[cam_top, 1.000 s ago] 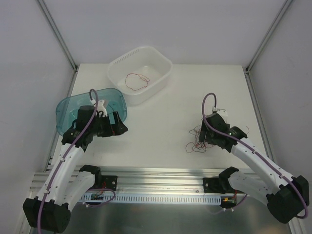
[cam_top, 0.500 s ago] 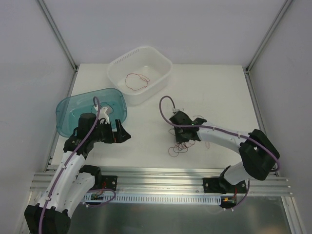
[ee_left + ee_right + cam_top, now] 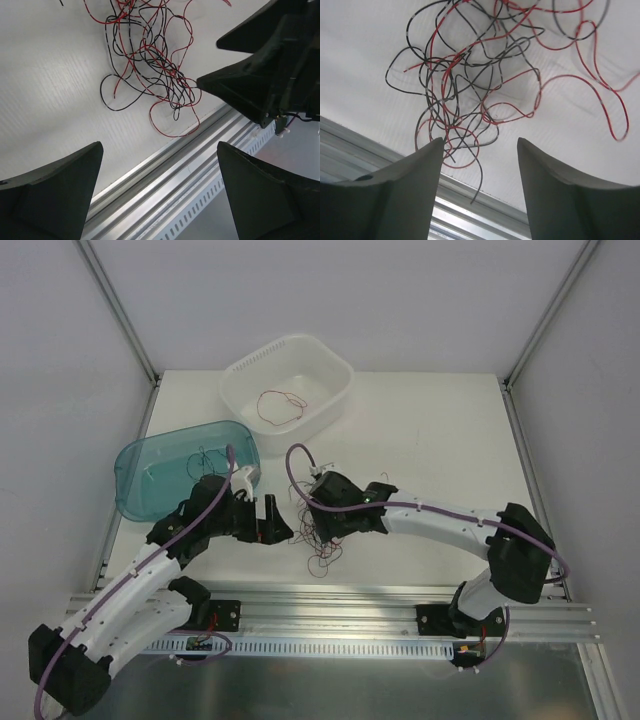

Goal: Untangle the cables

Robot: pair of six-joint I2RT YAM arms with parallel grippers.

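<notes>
Starting with the top view, the cables [image 3: 318, 536] are seen as a loose red and black clump on the desk [image 3: 430, 430], close to the middle of its near edge. The right gripper [image 3: 318, 520] is held right over the clump, its arm reaching in from the right side, while the left gripper [image 3: 272, 521] is placed just beside the clump on the left. A white basket [image 3: 338, 368] at the far edge is seen to hold a single red strand [image 3: 279, 405], and a few dark strands [image 3: 206, 454] are seen in the teal bin [image 3: 135, 475] at the left edge. In the left wrist view, the left gripper [image 3: 159, 147] is shown with its jaws wide apart and nothing between them; the cables [image 3: 150, 65] lie beyond it on the desk, above the metal rail [image 3: 165, 185], with the right gripper [image 3: 260, 85] at the clump's edge. In the right wrist view, the right gripper [image 3: 480, 142] is shown with its jaws apart, nothing being clamped; the cables [image 3: 465, 90] are spread just beyond the fingertips.
</notes>
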